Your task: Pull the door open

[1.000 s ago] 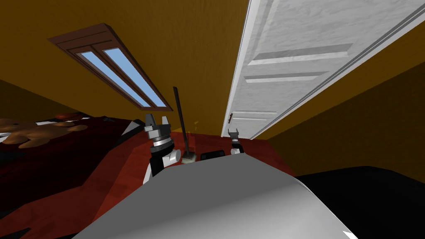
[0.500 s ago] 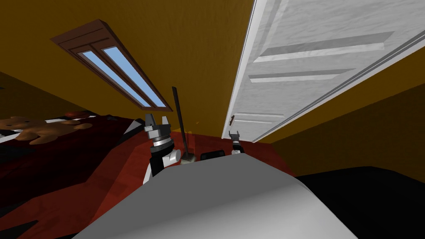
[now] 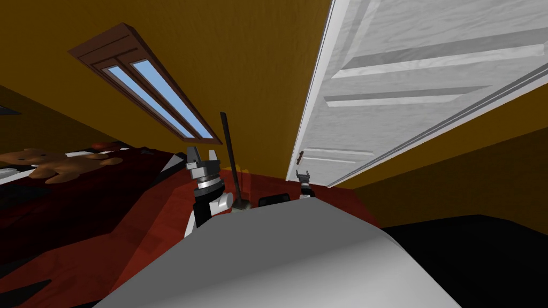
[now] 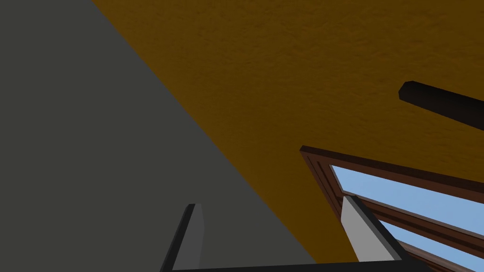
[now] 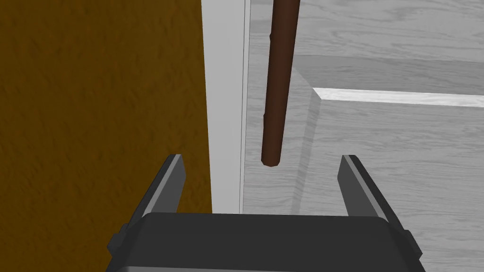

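Door [image 3: 406, 96] – where's it sitting rn?
– Fwd & to my rt, white panels, looking shut vs. its frame [image 5: 227, 94]. Brown handle [image 5: 279, 85] is hanging by the frame-side edge.
– Pincers?
– Rt pincer [image 5: 261, 158] is standing wide, holding nothing; handle's tip is pointing into the gap, apart from both fingers, prob. a bit ahead of them. Left pincer [image 3: 202, 155] is idling raised out front on my left side, also wide, empty.
– What's worrying you?
– 3 things, imo. One: closing now means catching just the tip, or air, so the grip's slipping off once pulling starts. Two: one rt finger [image 5: 170, 184] is lining up w/ the frame & ochre wall [image 5: 94, 118], not the door; pushing fwd is risking a jam there. Three: I'm standing close, so a door swinging my way is prob. hitting the arm unless I'm backing off while pulling.
– Latch?
– Can't tell if it's needing a turn first; tugging w/o that is just straining the handle.
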`<state>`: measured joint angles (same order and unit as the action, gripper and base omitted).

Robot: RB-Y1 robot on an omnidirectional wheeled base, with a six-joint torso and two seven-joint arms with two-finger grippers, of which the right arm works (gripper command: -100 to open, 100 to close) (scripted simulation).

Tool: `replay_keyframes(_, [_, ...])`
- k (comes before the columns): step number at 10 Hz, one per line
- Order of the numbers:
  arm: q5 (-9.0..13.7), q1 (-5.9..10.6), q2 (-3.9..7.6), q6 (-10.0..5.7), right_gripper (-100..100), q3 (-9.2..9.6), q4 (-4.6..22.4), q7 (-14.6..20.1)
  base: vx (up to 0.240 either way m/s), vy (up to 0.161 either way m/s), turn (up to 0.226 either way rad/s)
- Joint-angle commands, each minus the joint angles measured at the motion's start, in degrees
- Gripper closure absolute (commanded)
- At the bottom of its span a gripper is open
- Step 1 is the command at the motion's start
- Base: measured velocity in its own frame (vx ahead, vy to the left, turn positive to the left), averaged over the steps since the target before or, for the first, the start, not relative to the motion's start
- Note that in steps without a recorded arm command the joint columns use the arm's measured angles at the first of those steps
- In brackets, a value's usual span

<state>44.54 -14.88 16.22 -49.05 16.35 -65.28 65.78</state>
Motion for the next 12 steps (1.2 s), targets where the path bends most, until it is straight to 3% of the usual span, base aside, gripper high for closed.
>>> replay_keyframes(1, [1.3, 0.29, 0.43, -0.63, -100, 0.42, 1.9, 1.8, 0.127, -0.077, 0.057])
replay_keyframes(4, [3.3, 0.78, 0.98, -1.5, -100, 1.1, 5.0, 4.3, 0.164, -0.082, 0.061])
replay_keyframes(5, [2.9, 0.84, 0.83, -1.41, -100, 1.0, 4.7, 3.9, 0.071, -0.041, 0.018])
replay_keyframes(8, [4.7, 2.74, 3.96, -2.15, -100, -0.85, 9.8, 8.3, 0.13, -0.003, 0.188])
replay_keyframes(12, [6.1, 4.31, 6.63, -2.69, -100, -2.45, 14.1, 11.9, 0.126, -0.005, 0.121])
